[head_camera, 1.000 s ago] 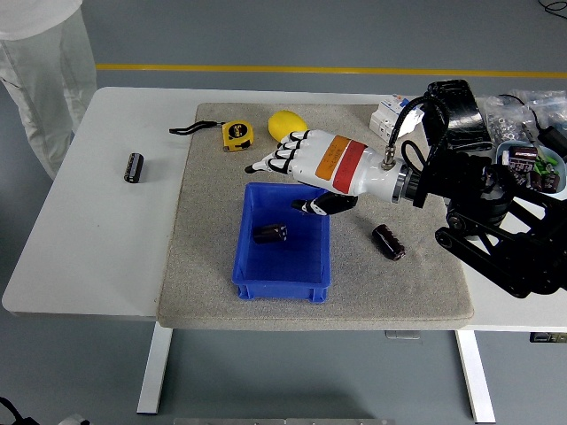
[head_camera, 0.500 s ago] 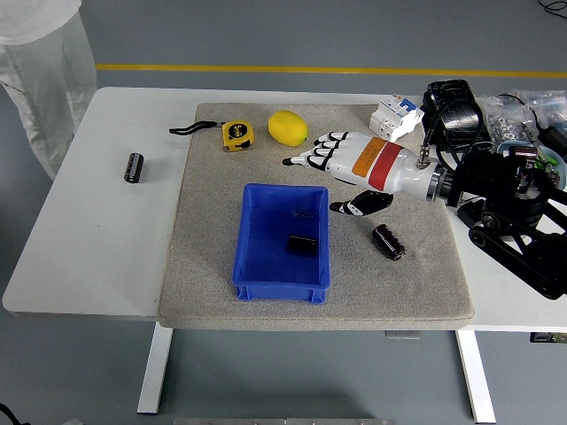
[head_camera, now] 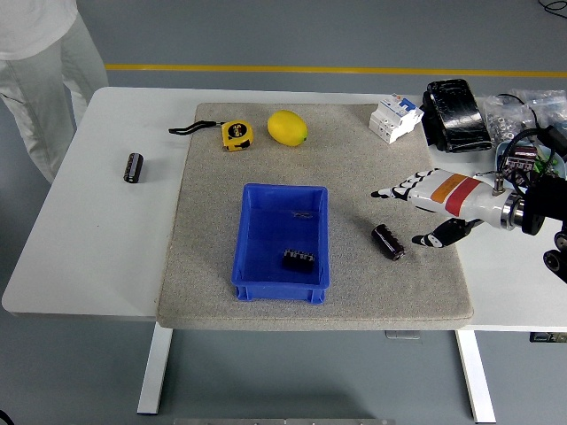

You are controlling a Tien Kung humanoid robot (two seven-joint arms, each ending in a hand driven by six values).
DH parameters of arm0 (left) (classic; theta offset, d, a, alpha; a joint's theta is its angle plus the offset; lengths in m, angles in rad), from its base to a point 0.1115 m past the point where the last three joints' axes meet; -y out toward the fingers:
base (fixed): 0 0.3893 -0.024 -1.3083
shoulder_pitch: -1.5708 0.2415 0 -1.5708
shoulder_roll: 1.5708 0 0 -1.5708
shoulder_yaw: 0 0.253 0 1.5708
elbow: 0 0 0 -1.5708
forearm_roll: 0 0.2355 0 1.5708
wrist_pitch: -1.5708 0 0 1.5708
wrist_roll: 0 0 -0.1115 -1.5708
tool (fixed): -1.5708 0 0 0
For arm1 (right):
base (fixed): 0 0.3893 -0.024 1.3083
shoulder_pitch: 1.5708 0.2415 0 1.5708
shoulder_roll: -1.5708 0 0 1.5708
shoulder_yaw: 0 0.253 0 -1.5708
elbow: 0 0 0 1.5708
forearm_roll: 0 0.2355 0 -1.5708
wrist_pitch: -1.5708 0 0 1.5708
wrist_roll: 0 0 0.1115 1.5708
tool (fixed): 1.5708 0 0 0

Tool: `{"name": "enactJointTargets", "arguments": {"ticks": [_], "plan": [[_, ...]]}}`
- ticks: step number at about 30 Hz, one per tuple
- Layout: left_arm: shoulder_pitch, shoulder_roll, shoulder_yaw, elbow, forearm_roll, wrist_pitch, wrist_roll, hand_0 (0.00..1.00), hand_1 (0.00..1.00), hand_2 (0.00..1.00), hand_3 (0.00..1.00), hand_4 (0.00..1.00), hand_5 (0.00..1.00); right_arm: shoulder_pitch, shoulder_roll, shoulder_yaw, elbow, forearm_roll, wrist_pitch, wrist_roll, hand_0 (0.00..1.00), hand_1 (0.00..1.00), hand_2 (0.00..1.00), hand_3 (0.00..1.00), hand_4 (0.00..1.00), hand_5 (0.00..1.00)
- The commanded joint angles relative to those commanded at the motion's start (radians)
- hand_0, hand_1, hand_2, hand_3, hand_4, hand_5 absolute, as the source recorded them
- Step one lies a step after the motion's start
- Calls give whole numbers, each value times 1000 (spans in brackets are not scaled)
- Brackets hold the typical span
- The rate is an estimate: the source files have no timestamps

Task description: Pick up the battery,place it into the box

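A blue box [head_camera: 282, 241] sits in the middle of the grey mat [head_camera: 213, 230]. One black battery [head_camera: 299, 259] lies inside it near the front. A second black battery [head_camera: 388, 242] lies on the mat right of the box. A third battery [head_camera: 134, 167] lies on the white table at the far left. My right hand [head_camera: 415, 209], white with black fingertips, hovers just right of the second battery, fingers spread and empty. My left arm is out of view.
A yellow lemon [head_camera: 287, 127] and a yellow tape measure [head_camera: 236, 134] lie at the mat's back. A white breaker [head_camera: 394, 118], a black pack [head_camera: 455, 104] and a bowl of parts [head_camera: 530, 162] stand at the back right. A person [head_camera: 40, 62] stands at the far left.
My right hand has drawn back to the right, away from above the box. The battery it released has settled at the box's front.
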Motion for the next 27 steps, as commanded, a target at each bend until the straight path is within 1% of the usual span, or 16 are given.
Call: {"name": "enactJointTargets", "arguments": {"ticks": [4, 5, 10, 11, 12, 16, 17, 22, 23, 27], "plan": [[0, -1, -4, 0, 6, 0, 1, 772, 739, 774, 572, 609, 533, -6, 8, -1, 1, 12, 15, 2, 863, 790, 869, 961, 877, 132], [-1, -1, -5, 0, 8, 0, 1, 772, 739, 774, 572, 609, 533, -5, 12, -2, -3, 13, 14, 2, 865, 791, 870, 961, 889, 125], [-2, -1, -6, -1, 10, 1, 1, 772, 739, 774, 572, 609, 533, 1, 37, -5, -19, 11, 6, 2, 865, 791, 870, 961, 889, 125], [-3, -1, -5, -2, 10, 0, 1, 772, 739, 774, 571, 611, 535, 3, 41, -7, -22, 9, 4, 3, 861, 789, 867, 956, 867, 125], [-3, 0, -4, -2, 9, 1, 1, 772, 739, 774, 571, 611, 535, 5, 46, -9, -26, 8, 1, 3, 861, 789, 867, 956, 867, 125], [-7, 0, -4, -3, 12, 0, 3, 772, 739, 774, 571, 611, 535, 20, 75, -36, -69, -12, -16, 7, 861, 789, 867, 956, 867, 125], [-7, 0, -4, -4, 12, 0, 2, 771, 736, 774, 570, 608, 534, 24, 83, -44, -84, -18, -23, 9, 851, 782, 864, 935, 860, 123], [-9, 0, -6, -5, 18, -2, 3, 771, 736, 774, 570, 608, 534, 34, 112, -69, -138, -27, -53, 19, 851, 782, 864, 935, 860, 123], [-9, 0, -5, -5, 19, -2, 3, 771, 737, 773, 570, 607, 533, 34, 115, -72, -145, -28, -57, 21, 830, 758, 849, 878, 879, 125], [-9, 0, -6, -6, 21, -2, 3, 771, 737, 773, 570, 607, 533, 38, 131, -89, -186, -19, -80, 30, 830, 758, 849, 878, 879, 125]]}}
